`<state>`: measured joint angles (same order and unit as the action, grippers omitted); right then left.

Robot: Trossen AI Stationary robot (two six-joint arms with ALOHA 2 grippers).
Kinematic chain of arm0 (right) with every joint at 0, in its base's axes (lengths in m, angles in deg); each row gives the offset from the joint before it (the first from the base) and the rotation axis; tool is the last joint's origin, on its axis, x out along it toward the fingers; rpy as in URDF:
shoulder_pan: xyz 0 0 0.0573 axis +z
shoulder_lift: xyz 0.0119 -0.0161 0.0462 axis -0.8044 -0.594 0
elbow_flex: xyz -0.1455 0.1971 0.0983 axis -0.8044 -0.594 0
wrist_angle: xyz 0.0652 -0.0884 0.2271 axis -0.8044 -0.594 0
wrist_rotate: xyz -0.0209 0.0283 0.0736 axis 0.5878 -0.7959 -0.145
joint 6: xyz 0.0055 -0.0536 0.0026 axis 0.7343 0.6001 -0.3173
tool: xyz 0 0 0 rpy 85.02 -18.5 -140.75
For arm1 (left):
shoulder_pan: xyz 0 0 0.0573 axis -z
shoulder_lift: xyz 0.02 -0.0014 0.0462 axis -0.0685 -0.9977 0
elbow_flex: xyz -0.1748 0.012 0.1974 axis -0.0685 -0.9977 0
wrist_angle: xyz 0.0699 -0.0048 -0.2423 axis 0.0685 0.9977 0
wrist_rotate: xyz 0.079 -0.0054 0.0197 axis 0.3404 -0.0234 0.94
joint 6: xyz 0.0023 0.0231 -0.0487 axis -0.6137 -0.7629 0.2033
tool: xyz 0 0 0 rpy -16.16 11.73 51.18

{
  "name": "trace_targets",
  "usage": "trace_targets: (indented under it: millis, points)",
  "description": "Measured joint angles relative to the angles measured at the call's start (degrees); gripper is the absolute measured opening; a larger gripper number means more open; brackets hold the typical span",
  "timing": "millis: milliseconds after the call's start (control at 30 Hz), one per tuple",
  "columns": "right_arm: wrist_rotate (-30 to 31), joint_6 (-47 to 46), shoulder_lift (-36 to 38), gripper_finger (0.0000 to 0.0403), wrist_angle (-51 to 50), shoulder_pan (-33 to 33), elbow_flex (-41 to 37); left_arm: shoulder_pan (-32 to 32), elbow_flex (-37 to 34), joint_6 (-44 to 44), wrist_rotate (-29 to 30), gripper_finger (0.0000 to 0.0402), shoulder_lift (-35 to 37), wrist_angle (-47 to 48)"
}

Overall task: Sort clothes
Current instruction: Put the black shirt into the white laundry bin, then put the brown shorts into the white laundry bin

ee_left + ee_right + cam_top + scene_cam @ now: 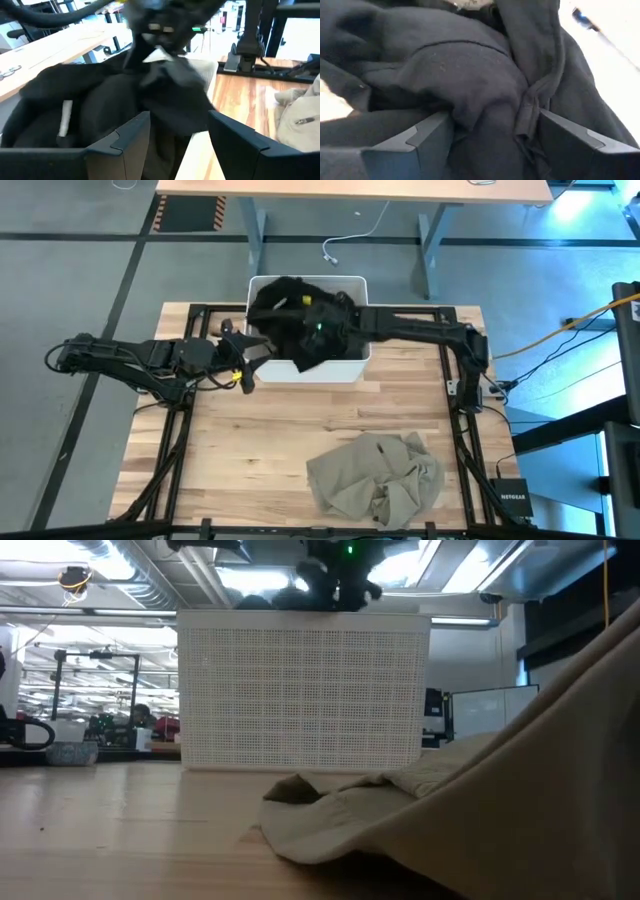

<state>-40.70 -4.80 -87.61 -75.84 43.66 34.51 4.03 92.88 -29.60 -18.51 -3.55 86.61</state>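
A black garment (pixel 290 305) lies heaped in the white bin (pixel 357 281) at the table's far middle. One flap of it (pixel 308 358) hangs over the bin's near wall. My right gripper (pixel 318 320) is over the bin, pointing down, open, with black cloth between its fingers (pixel 495 145). My left gripper (pixel 258 352) is open at the bin's near left corner, facing the hanging flap (pixel 170 105); I cannot tell whether it touches. A beige-grey garment (pixel 375 475) lies crumpled on the table at the near right. The pink and olive garments are out of view. My right gripper comes from above with its fingers wide apart. A thick bunched fold of the black garment (pixel 492 107) fills the gap and lies against both fingers' inner sides (pixel 437 135). The cloth rises in a peak toward the gripper (pixel 160 55), and the rest lies in the bin.
The bin's mesh wall (pixel 300 690) stands upright across the table's far middle. The beige-grey garment fills the near right of the low view (pixel 480 810). Bare wood lies at the table's left and centre (pixel 240 440). Dark frame rails (pixel 455 395) run along the table's sides.
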Motion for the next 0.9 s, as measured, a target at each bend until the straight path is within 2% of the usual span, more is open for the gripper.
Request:
trace_targets:
  millis: [167, 300, 433, 667, 800, 900]
  points:
    - [-7.94, -0.84, -0.35, 0.0287, 0.79, -3.87, -4.82, 0.02, 0.00, -0.65, -0.02, 0.0194, -0.12, 1.39]
    - [-4.20, 0.22, -0.49, 0.0287, -5.75, -3.13, -6.00, 0.02, 0.00, -0.23, -0.01, 0.0194, -0.12, 3.99]
    - [-3.74, 1.38, 2.69, 0.0287, -11.13, -0.38, -0.38, 0.02, 0.00, 1.16, 0.00, 0.0194, -0.12, 4.61]
    - [-10.85, 0.12, 8.63, 0.0287, -21.82, 10.54, 9.72, 0.00, 0.00, 2.04, 0.00, 0.0194, -0.12, 4.90]
    - [-14.81, -7.45, 10.84, 0.0287, -29.34, 20.14, 10.65, 0.01, 0.00, 2.43, 0.00, 0.0194, -0.09, 6.05]
    - [-15.34, -15.13, 10.72, 0.0287, -34.65, 28.87, 9.40, -0.01, 0.00, 1.23, 0.01, 0.0194, -0.06, 5.29]
